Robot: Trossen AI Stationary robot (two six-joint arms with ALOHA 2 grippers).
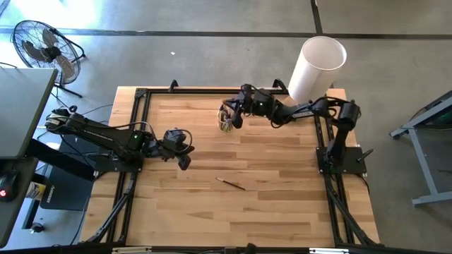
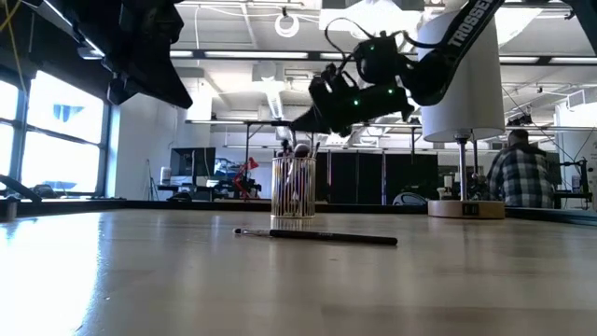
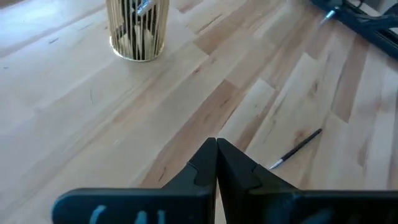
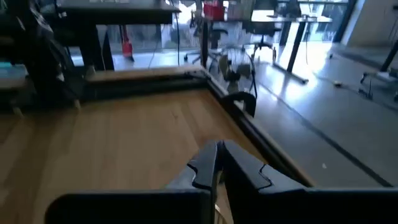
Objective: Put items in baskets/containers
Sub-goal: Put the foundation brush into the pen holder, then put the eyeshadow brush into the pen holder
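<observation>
While your right gripper (image 1: 236, 121), fingers together, hangs beside the cup (image 1: 227, 118), a careless swing could topple it.

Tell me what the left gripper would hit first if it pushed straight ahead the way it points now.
Probably only the bare wooden table. The shut left gripper aims between the thin dark brush lying flat and the clear yellowish cup of brushes; depth is hard to judge.

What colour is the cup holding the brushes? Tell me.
Clear with a yellowish-gold tint; the cup shows best in the left wrist view.
</observation>
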